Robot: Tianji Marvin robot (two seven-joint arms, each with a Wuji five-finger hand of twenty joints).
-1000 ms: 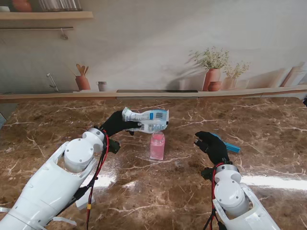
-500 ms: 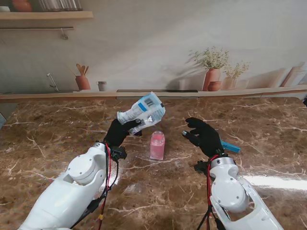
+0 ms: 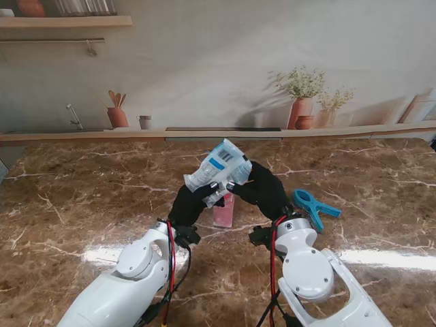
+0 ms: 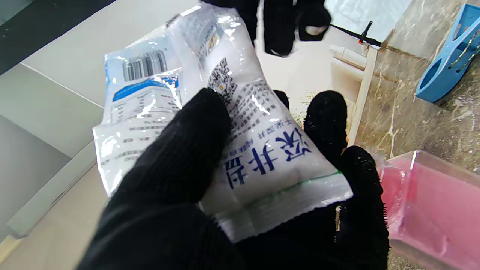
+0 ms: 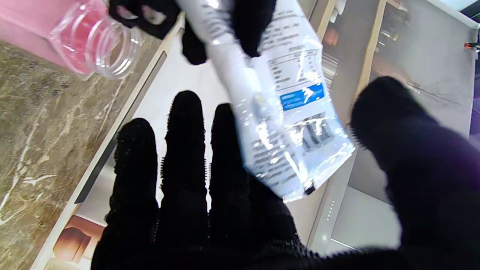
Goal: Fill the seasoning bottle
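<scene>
Stand view: the left hand [image 3: 193,204] grips the white seasoning packet [image 3: 218,171] tilted in the air over the pink seasoning bottle [image 3: 223,210], which stands uncapped on the marble table [image 3: 82,197]; the right hand [image 3: 262,191], fingers spread, reaches the packet's far end without clasping it; a blue clip [image 3: 312,206] lies right

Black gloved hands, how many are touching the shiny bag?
1 for sure. The left hand grips the bag above the pink bottle. The right hand is open beside it; contact can't be confirmed.

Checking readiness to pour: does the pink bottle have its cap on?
No, the pink bottle shows a bare threaded open mouth in the right wrist view.
</scene>
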